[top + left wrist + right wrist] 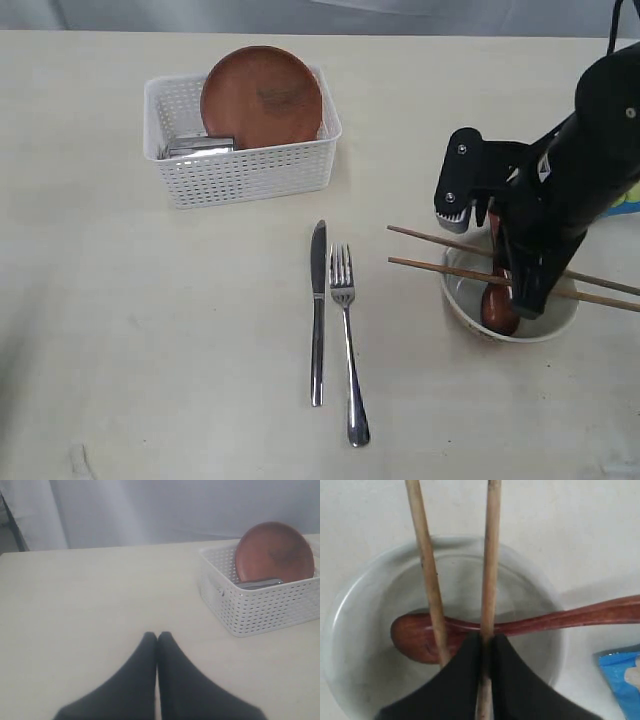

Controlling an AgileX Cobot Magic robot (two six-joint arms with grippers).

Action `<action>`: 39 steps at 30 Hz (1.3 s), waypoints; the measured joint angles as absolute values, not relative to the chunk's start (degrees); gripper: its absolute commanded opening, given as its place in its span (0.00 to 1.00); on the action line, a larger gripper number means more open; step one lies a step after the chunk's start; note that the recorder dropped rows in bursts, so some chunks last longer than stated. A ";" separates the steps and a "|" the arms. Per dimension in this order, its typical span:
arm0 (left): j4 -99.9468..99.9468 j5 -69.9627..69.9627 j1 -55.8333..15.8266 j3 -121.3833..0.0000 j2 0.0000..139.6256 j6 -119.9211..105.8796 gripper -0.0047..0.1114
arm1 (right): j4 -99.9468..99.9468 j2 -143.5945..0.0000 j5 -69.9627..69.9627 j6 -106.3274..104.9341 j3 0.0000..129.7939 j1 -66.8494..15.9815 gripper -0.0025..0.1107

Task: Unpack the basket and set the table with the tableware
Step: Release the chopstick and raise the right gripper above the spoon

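Finds right gripper (482, 637) clamped on one chopstick (491, 555) over bowl (465, 318), stick's long axis roughly 9-to-3 o'clock; places basket (240, 175), plate (262, 97) inside, at 10 o'clock from it, well apart; finds left gripper (157, 636) pinched together, empty; judges left gripper nearer basket.

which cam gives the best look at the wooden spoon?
Right wrist view: the wooden spoon lies across the bowl, head inside, handle over the rim, beneath the chopsticks. Exterior view shows only its reddish head in the bowl; the right arm covers the rest. Left wrist view does not show it.
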State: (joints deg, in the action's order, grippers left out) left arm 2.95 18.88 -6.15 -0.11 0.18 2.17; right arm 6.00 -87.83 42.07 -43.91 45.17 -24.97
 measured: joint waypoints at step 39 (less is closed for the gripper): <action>2.95 18.88 -6.15 -0.11 0.18 2.17 0.04 | 13.26 -78.38 40.14 -42.46 41.95 -24.97 0.33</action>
State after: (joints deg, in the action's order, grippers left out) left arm 2.95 18.88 -6.15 -0.11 0.18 2.17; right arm 13.26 -78.38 40.14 -42.46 41.95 -24.97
